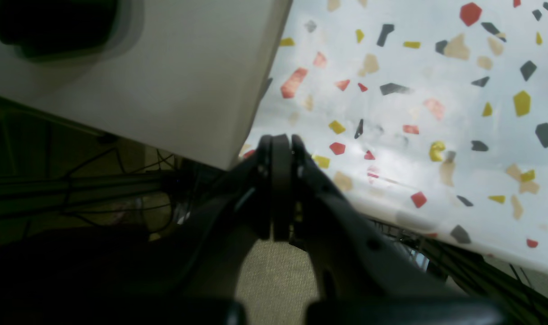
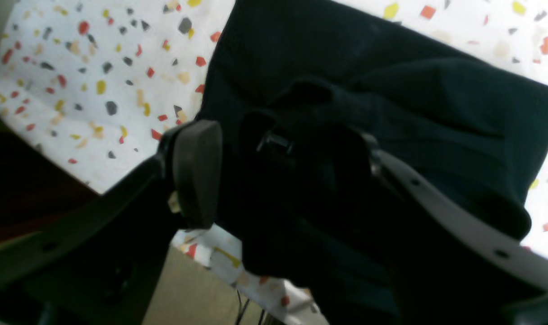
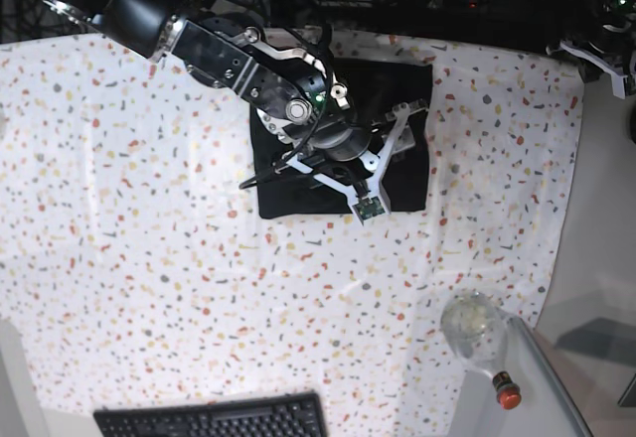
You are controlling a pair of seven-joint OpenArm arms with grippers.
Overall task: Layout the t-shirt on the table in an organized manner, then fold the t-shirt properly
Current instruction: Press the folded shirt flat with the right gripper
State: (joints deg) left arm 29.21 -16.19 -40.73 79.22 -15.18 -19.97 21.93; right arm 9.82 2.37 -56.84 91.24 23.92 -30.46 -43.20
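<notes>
The black t-shirt [image 3: 412, 79] lies in a compact folded rectangle at the far middle of the speckled table [image 3: 149, 258]. My right gripper [image 3: 348, 149] hovers right over it. In the right wrist view the right gripper [image 2: 280, 135] is open: its two black fingers stand apart, with bunched t-shirt [image 2: 391, 90] fabric lying between and under them. My left gripper [image 1: 280, 149] is shut on nothing. It hangs at the corner of the table [image 1: 436, 135], by the grey surface.
A plain grey side surface [image 1: 165, 67] adjoins the table by the left gripper. A black keyboard [image 3: 214, 419] sits at the near edge. A clear bottle [image 3: 472, 323] with a red cap [image 3: 507, 395] lies at the near right. Cables and frame bars run below the table's edge.
</notes>
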